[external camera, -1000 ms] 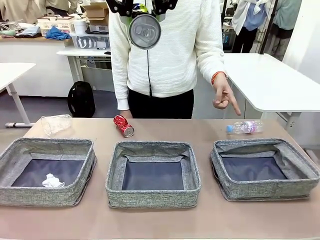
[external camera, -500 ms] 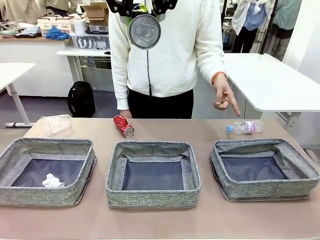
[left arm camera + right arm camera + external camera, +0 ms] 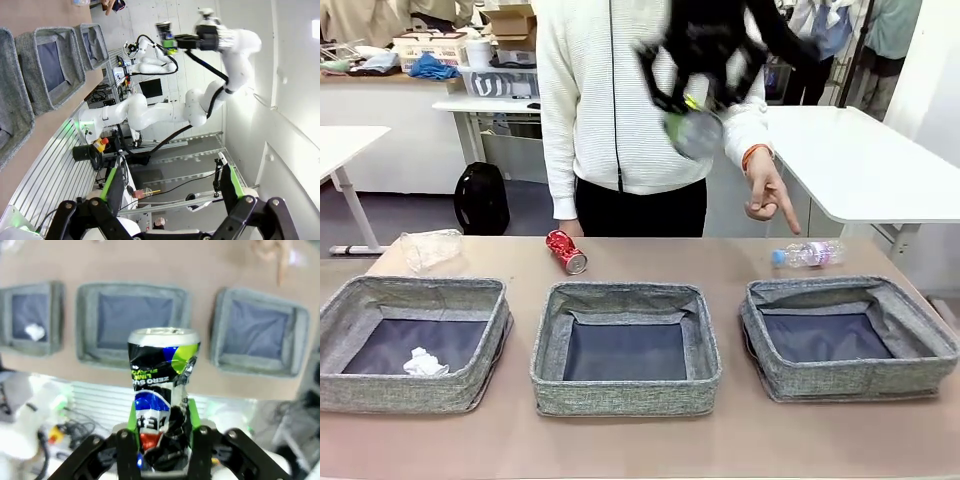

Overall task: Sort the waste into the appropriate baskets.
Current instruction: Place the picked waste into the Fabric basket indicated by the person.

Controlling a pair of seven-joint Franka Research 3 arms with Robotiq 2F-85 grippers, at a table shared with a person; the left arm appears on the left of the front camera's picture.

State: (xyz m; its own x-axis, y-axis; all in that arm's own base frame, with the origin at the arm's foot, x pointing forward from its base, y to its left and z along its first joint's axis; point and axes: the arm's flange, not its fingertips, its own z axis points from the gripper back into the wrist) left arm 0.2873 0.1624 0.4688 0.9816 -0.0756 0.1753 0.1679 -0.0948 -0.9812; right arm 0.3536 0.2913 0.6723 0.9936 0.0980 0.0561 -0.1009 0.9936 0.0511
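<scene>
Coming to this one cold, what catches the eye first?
The right gripper grips a dark printed can high over the table. Below, three grey baskets stand in a row, a crumpled paper ball in the left basket. The person's hand points down by the small bottle.

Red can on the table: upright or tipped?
Tipped. The red can lies on its side on the table, silver end toward the camera.

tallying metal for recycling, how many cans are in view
2: red can on the table behind the middle basket; dark printed can in the right gripper. None looks hidden.
</scene>
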